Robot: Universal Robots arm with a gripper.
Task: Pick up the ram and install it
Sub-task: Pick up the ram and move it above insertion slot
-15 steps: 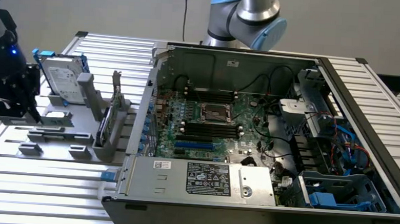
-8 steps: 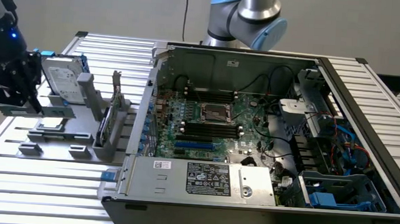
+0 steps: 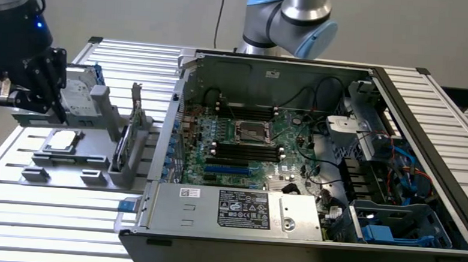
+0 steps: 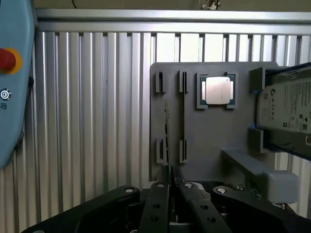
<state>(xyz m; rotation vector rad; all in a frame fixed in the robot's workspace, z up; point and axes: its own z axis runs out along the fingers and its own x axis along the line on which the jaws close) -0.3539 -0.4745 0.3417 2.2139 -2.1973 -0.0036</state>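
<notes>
Black metal fingers (image 4: 165, 189) are drawn together at their tips, and in the wrist view they seem to be clamped on the ram (image 4: 166, 141). We see the ram edge-on, as a thin dark line running straight out from the fingertips. It lines up with the grey holder plate (image 4: 209, 141) behind it and falls between the plate's two rows of small slotted brackets. We cannot tell from this angle how far it is off the plate.

On the same plate, just beyond the brackets, a square silver processor chip (image 4: 217, 91) lies flat in its recess. Beside that, a hard drive (image 4: 286, 111) rests in a blue-edged cradle. In the exterior view we also make out a larger green card (image 3: 130, 125), standing upright at the edge of the plate nearest the computer.

The plate sits on a ribbed aluminium counter (image 4: 97, 121). The fingers hang above the part of the plate at the exterior view's left.

To the exterior view's right of the plate stands an open computer case (image 3: 174, 134). Its motherboard (image 3: 240, 167) faces up, with rows of long black slots (image 3: 249, 151) around the central socket.

The pale blue and silver arm (image 3: 292, 14) rises behind the case. A light blue control pendant (image 4: 12, 111) with a red button (image 4: 6, 59) lies near the counter's edge.
</notes>
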